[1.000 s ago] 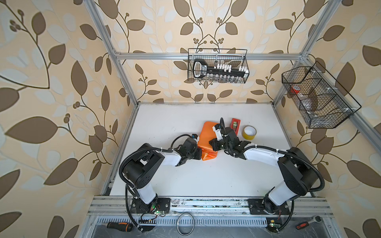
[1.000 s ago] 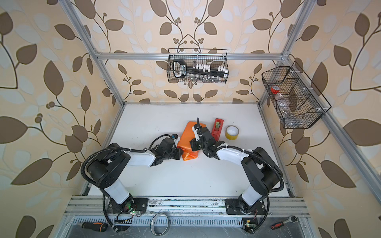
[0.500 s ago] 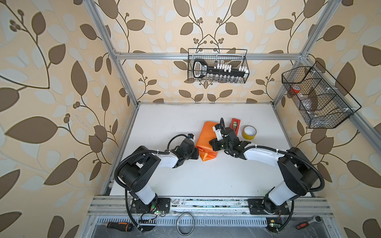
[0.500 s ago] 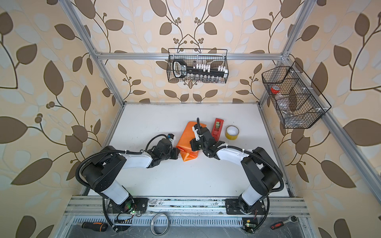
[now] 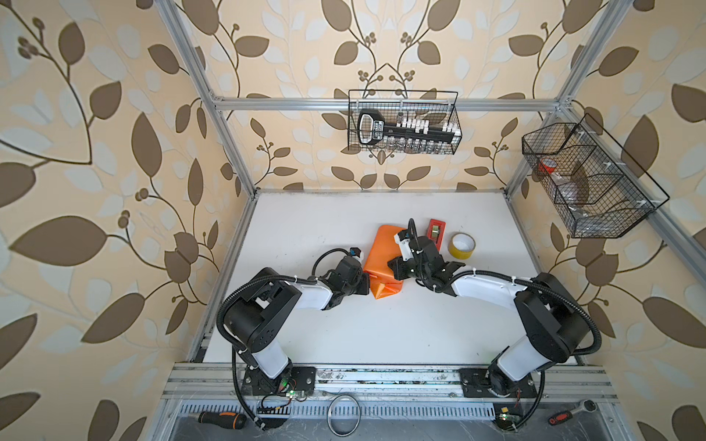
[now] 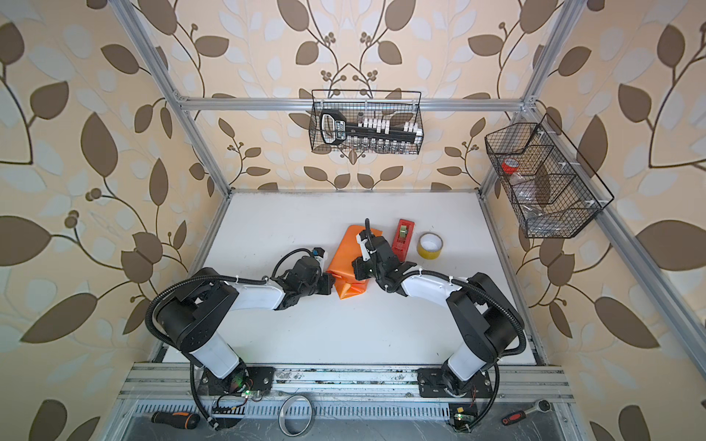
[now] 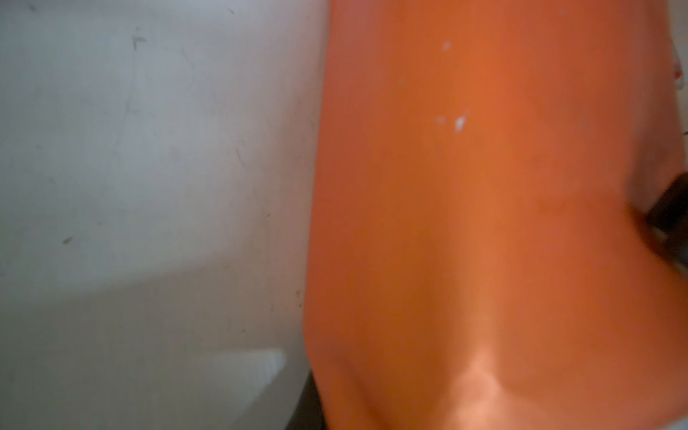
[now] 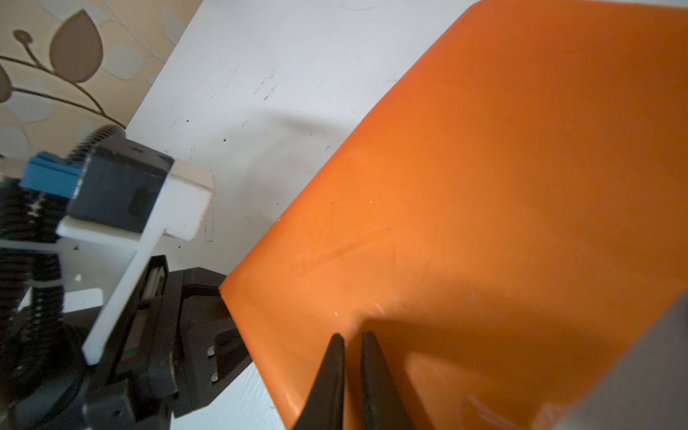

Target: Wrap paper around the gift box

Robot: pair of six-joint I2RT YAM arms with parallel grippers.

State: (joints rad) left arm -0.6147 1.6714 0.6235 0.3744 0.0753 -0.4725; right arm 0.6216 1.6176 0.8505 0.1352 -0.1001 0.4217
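Observation:
The gift box is hidden under the paper [image 5: 382, 248] [image 6: 345, 252], which lies glossy orange side out as a folded bundle in the middle of the table. A small flap sticks out at its near end. My left gripper [image 5: 366, 284] [image 6: 330, 284] is at the bundle's near left edge. In the left wrist view the paper [image 7: 484, 223] covers its fingers, and a grip on the sheet does not show. My right gripper [image 5: 393, 267] [image 8: 352, 337] is shut, its tips resting on top of the paper [image 8: 484, 186].
A red tape dispenser [image 5: 436, 229] [image 6: 403, 236] and a yellow tape roll [image 5: 461, 246] [image 6: 429, 246] lie just right of the bundle, behind my right wrist. Wire baskets hang on the back wall [image 5: 403, 122] and the right wall [image 5: 588, 183]. The white table [image 5: 382, 336] stretches towards the front rail.
The left arm drew back a little to the left, then came back to the paper's near left edge. The right gripper has stayed on top of the bundle.

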